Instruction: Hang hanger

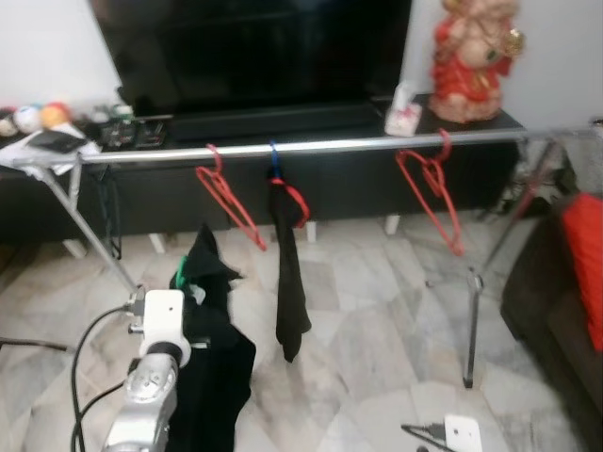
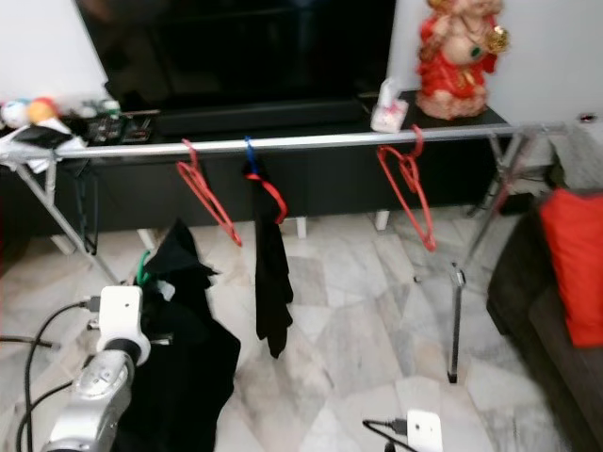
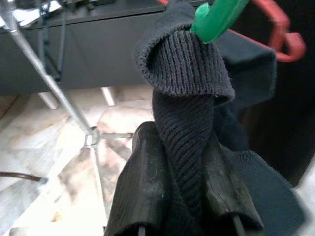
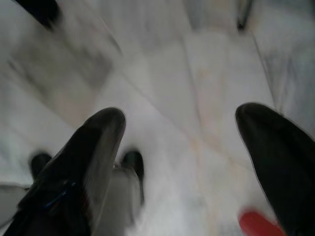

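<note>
Marble floor [image 1: 377,311], rail [image 1: 311,146] across the room; left gripper [image 3: 184,196] clamping black garment [image 3: 187,98] on green hanger [image 3: 216,17]; right gripper [image 4: 182,162] wide, perhaps idle.

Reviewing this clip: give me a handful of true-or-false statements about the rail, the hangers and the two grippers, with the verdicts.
1. The left gripper is shut on a black garment that sits on a green hanger. True.
2. The metal rail carries no hangers. False: two bare red hangers and a blue-hooked hanger with a dark garment hang from it.
3. The right gripper is open over the marble floor. True.
4. The green hanger is already hooked on the rail. False: it is held below the rail.
</note>
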`<state>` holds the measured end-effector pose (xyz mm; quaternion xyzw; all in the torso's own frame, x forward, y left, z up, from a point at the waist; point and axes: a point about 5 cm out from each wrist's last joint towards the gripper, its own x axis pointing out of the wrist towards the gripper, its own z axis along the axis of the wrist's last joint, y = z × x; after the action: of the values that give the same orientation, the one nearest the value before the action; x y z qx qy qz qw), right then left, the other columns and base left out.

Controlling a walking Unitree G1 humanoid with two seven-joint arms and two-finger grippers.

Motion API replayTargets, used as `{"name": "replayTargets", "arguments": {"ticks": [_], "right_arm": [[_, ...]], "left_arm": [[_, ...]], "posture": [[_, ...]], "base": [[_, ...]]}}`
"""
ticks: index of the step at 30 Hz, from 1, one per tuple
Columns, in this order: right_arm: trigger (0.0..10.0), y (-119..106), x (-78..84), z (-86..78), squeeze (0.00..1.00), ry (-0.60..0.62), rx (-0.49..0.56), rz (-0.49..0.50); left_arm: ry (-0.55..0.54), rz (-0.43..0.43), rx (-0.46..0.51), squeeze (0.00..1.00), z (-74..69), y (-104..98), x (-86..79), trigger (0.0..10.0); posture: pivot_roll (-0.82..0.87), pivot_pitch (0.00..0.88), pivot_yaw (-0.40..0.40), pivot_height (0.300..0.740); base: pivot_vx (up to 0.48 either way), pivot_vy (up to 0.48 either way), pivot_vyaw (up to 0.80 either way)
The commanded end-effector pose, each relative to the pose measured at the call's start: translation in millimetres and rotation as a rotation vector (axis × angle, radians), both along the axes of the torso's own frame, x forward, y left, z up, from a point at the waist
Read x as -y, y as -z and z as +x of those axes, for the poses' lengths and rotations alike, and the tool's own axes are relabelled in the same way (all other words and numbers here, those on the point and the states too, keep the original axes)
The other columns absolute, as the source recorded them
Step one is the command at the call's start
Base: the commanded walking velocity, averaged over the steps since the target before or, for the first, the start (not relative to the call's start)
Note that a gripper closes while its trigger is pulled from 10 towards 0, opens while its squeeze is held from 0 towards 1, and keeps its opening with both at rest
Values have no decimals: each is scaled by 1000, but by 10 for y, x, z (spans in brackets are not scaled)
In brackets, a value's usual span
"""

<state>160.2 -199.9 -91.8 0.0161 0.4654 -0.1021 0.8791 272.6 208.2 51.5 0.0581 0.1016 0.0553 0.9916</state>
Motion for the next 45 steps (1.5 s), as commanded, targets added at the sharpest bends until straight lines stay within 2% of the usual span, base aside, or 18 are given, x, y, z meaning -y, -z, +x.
{"name": "replayTargets", "arguments": {"ticks": [1,10,36,39,41,43,44,45], "right_arm": [[10000,14,-75,-6,0,-17,-4,16],[10000,12,-69,-2,0,-35,-9,5],[10000,19,-80,-16,0,-26,-9,22],[10000,19,-83,-16,0,-32,-9,23],[10000,19,-85,-16,0,-38,-9,24],[10000,19,-85,-16,0,-38,-9,24],[10000,19,-88,-14,0,-43,-9,23],[10000,19,-88,-14,0,-43,-9,23]], "left_arm": [[-19,31,39,0,24,-82,-71,10000],[-28,40,37,0,19,-80,-77,10000],[-59,67,41,0,4,-75,-144,10000],[-44,80,37,0,-42,-33,-127,10000],[-25,94,30,0,-137,45,-120,10000],[-25,94,30,0,-137,45,-120,10000],[5,104,34,0,-260,101,-129,10000],[5,104,34,0,-260,101,-129,10000]], "posture": [[-183,0,34,740],[-183,2,34,740],[-183,0,36,740],[-179,0,36,740],[-180,0,36,740],[-180,0,36,740],[-176,0,35,740],[-176,0,35,740]], "base": [[337,0,0],[342,0,428],[343,0,0],[279,0,0],[0,0,0],[0,0,0],[0,0,0],[0,0,0]]}}
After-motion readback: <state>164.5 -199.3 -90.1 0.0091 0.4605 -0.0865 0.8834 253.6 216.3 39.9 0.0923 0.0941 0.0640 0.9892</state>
